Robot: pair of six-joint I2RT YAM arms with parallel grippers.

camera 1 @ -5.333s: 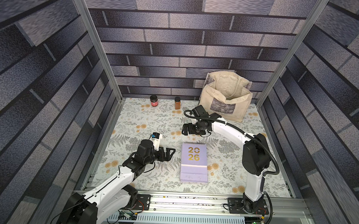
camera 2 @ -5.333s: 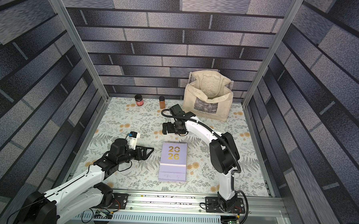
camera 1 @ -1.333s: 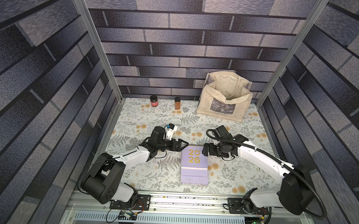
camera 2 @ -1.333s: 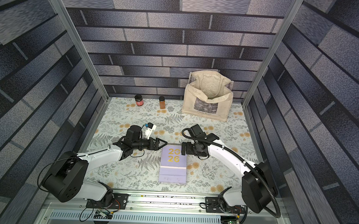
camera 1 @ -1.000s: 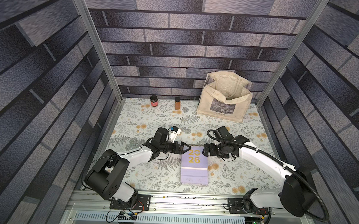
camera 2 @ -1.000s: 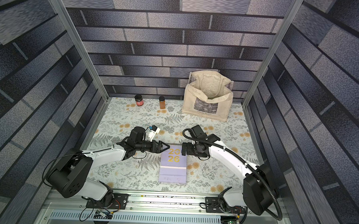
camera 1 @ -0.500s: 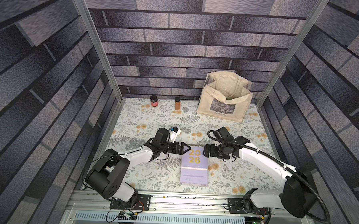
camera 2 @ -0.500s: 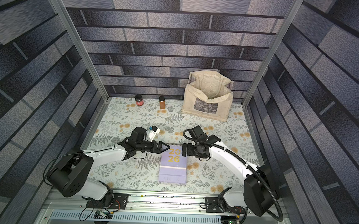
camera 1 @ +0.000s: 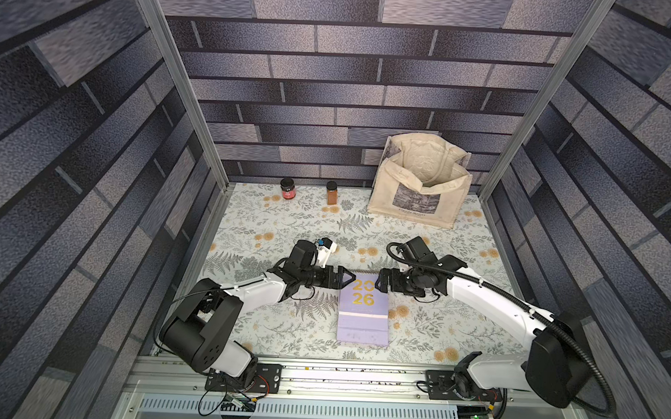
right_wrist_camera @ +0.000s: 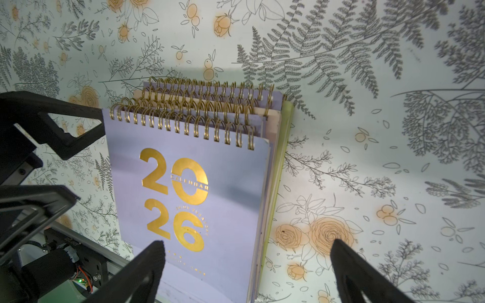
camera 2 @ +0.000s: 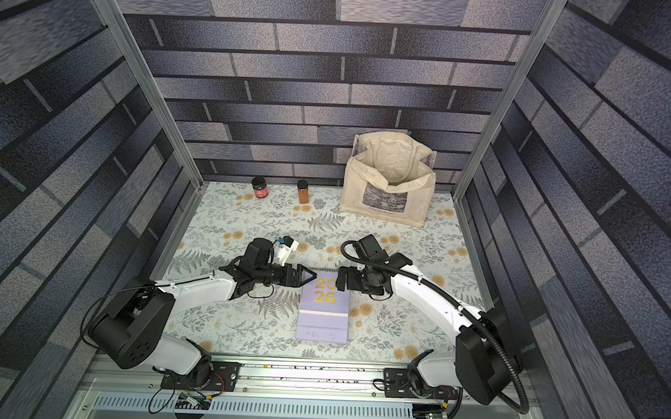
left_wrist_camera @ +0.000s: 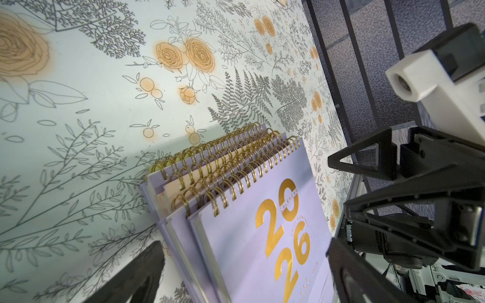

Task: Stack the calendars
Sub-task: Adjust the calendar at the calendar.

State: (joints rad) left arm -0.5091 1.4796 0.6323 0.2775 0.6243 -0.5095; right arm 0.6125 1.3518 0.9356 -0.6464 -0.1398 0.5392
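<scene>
In both top views the calendars lie flat in one stack on the flower-printed table, near its front edge and about midway across. A lilac cover with a gold "2026" is on top, and the spiral bindings point toward the back wall. The left gripper reaches in at the far left corner of the stack and the right gripper at the far right corner. The jaws of both stand apart and hold nothing.

Along the back wall a cream tote bag stands upright with its mouth wide open. Only its own pale lining shows inside. To its left stands a spice bottle with a dark cap and orange-brown contents. Further left is a dark-lidded jar with a red label, whose contents I cannot make out. All three are well apart from the stack.

In the left wrist view that gripper's two dark fingers are spread wide, with the bound end of the stack showing in the gap between them. I cannot tell whether either finger touches it. Gold coils sit in staggered rows, and a peach edge shows between lilac covers. The right gripper's open fingers hang just past the stack's other side.

In the right wrist view its own fingers are likewise spread, one over the lilac cover and the other over bare table. The layers are slightly offset. Peach and yellow-green edges peek out on one side below the lilac top, and another lilac cover shows at the back. The left gripper's open fingers sit beside the coiled corner.
</scene>
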